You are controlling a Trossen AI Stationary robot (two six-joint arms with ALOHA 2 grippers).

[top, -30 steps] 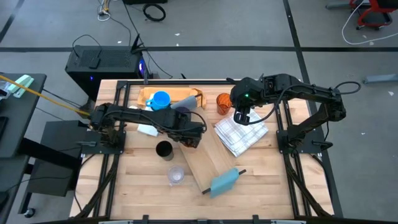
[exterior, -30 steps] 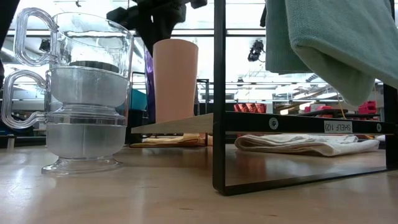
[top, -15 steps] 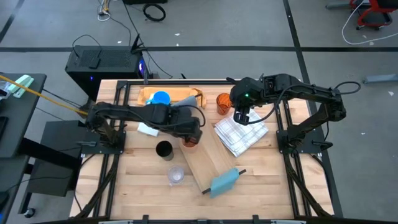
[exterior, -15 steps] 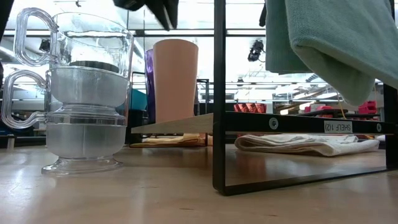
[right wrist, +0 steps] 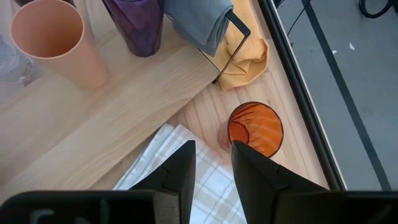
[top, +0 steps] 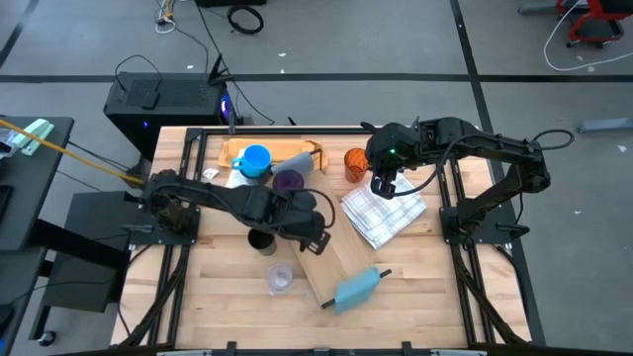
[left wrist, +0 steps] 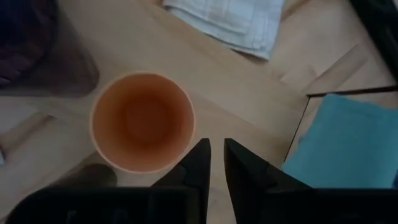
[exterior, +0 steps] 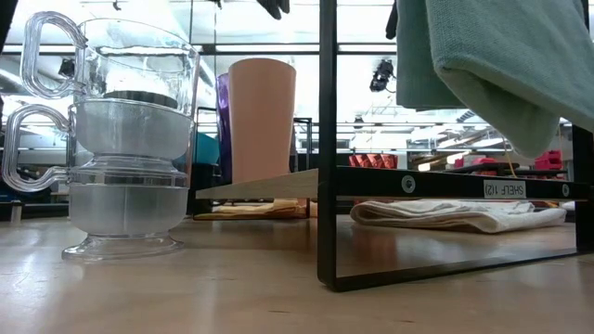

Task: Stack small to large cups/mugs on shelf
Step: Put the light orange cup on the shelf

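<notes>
The left end effector [top: 318, 237] is positioned over the middle of the desk [top: 425, 287], above the upper end of the shelf [top: 331, 259]. In the left wrist view its 2 fingers [left wrist: 198, 163] stand close together with a narrow gap and grip nothing; the peach cup [left wrist: 142, 121] stands upright on the shelf just beside the fingertips, not between them. The purple tumbler [top: 289, 182] stands next to this cup, toward the far edge of the desk. The blue mug [top: 256, 159] rests beside the orange-yellow cloth [top: 297, 150]. The black cup [top: 260, 238] stands on the desk left of the shelf, with the stacked clear glasses [top: 280, 279] nearer the front edge.

The right end effector [top: 382, 186] hangs over the white checked cloth [top: 381, 218], beside the ribbed orange cup [top: 355, 163]. Its fingers [right wrist: 177, 168] stand slightly apart and hold nothing.

A blue-grey cloth [top: 357, 288] lies across the shelf's upper end.
</notes>
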